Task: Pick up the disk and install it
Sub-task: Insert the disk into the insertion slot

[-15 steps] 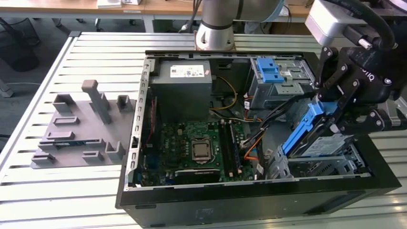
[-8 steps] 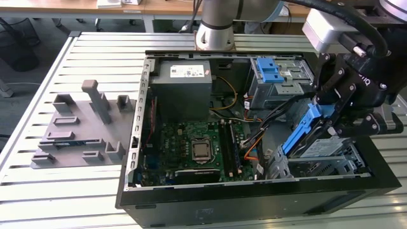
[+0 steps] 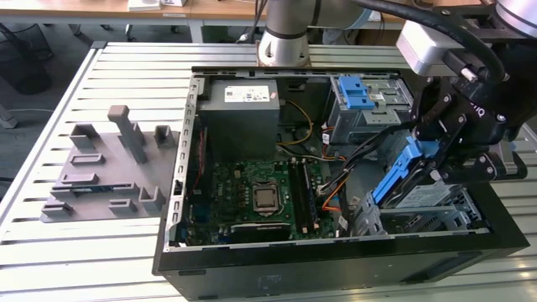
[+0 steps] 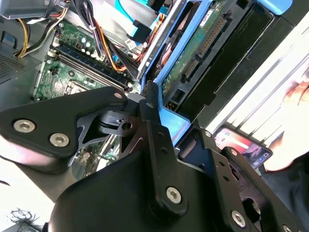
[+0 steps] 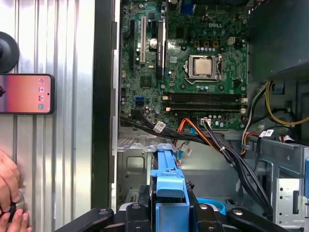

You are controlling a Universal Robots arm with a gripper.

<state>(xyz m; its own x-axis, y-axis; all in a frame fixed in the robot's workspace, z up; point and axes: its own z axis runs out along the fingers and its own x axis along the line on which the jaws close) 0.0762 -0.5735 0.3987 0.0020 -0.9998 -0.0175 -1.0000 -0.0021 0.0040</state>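
Fingers clamped on the disk, held edge-on and tilted at the exterior view's right, over the metal bay, presumably for insertion.

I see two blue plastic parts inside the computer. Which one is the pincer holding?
The tilted blue-framed disk at the exterior view's right, clamped in the pincer. The other blue part sits untouched on the metal cage further back.

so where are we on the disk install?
Pickup looks done: the gripper is shut on the disk, carried edge-on in its blue frame. In hand: it hangs tilted over the metal bay at the exterior view's right of the open case. Left: seating it; the disk still stands above the bay.
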